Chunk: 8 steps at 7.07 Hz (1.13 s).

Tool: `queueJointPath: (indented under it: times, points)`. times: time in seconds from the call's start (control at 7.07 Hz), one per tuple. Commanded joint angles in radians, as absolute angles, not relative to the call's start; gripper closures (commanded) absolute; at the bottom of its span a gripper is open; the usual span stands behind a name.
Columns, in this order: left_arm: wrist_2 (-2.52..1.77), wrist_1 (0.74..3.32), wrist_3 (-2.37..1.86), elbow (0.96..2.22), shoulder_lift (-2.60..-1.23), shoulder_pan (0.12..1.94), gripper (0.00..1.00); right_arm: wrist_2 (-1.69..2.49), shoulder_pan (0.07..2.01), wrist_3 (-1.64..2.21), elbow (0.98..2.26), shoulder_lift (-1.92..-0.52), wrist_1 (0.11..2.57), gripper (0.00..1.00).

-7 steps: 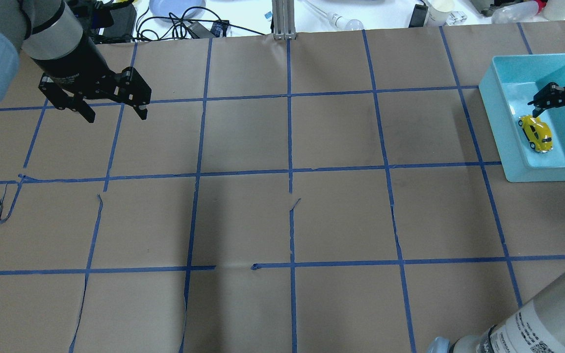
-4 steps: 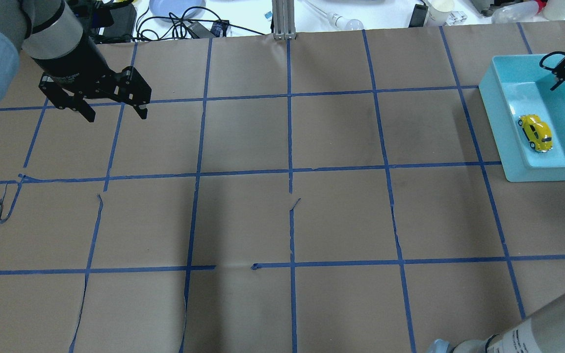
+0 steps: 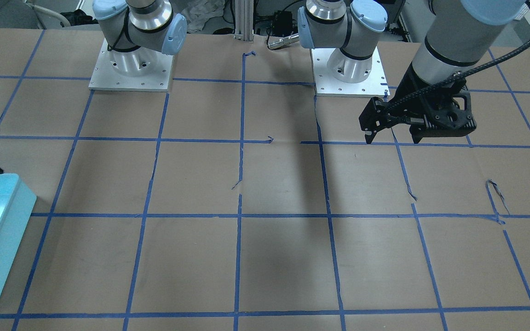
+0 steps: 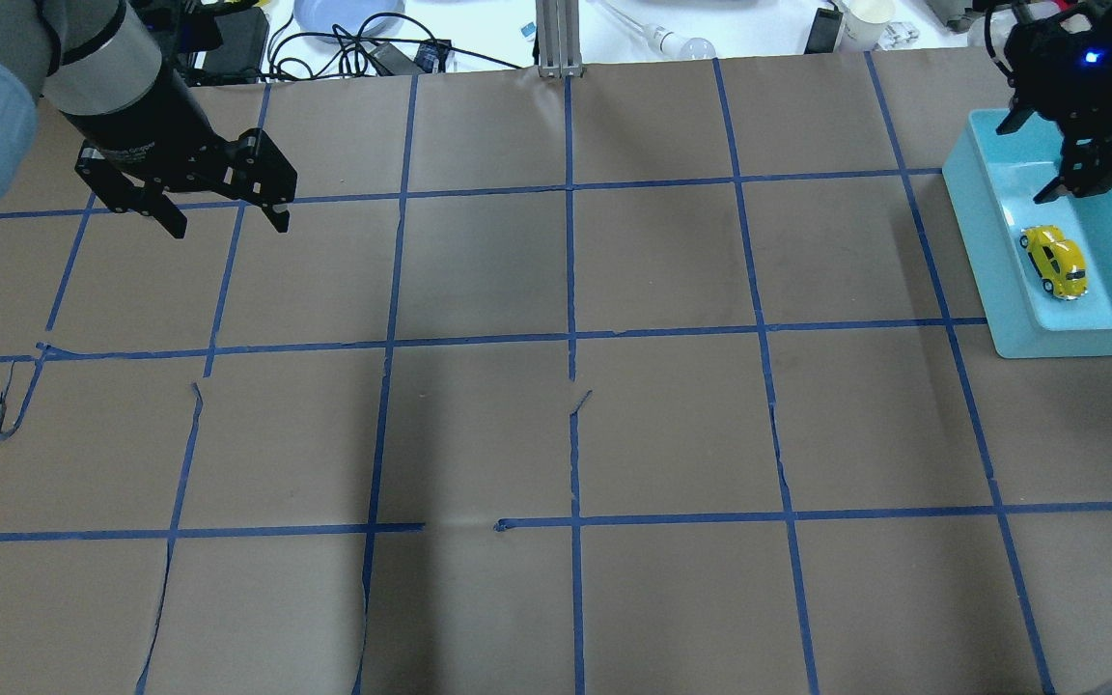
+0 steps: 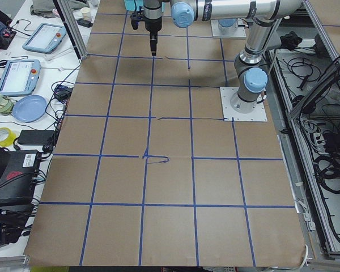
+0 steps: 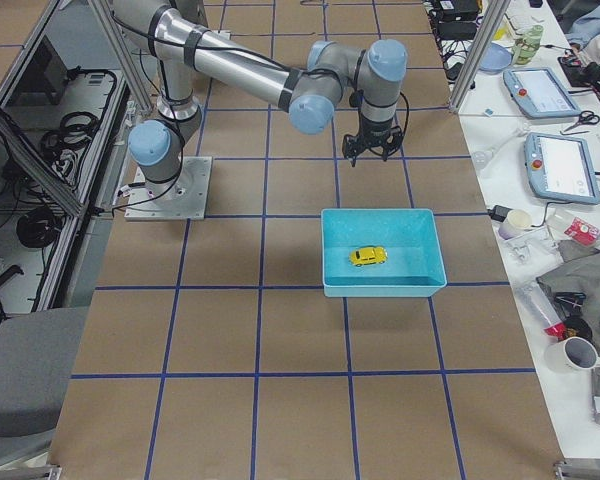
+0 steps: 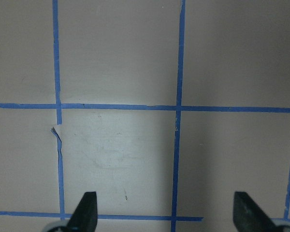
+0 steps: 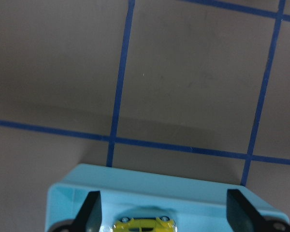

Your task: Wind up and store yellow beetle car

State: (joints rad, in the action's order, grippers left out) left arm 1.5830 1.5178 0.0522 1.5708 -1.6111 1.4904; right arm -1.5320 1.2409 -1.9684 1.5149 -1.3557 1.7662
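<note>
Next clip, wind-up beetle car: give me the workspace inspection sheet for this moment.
Surface: brown paper with blue tape grid; tape torn in places.
Job's things: yellow beetle car on its wheels inside the teal bin, touching no pincer.
Clutter: nothing seen.
Pincers: left pincer open, empty, above bare paper; right pincer open, empty, raised near the bin.
Cables: cords beyond the far edge.
Surroundings: blue plate, tablets on side bench.

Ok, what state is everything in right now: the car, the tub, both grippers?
car: upright on its wheels inside the tub, not held.
tub: open-topped, flat on the table, holding only the car.
left gripper: open, empty, over bare table.
right gripper: open, empty, up above the tub, clear of the car.
</note>
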Motion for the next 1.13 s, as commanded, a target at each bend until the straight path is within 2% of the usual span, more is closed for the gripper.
queueJointPath:
  times: [0.0,0.28,0.99]
  points:
    - [1.583,1.517,0.052,1.571,-1.611,1.489,0.0,-1.49,1.432,-1.485,1.511,-1.443,1.712,0.08]
    - [1.583,1.514,0.052,1.571,-1.611,1.489,0.0,-1.353,1.476,-1.017,1.511,-1.474,1.682,0.09]
    - [1.583,1.513,0.052,1.571,-1.611,1.489,0.0,-1.449,1.512,-0.441,1.506,-1.672,1.517,0.05]
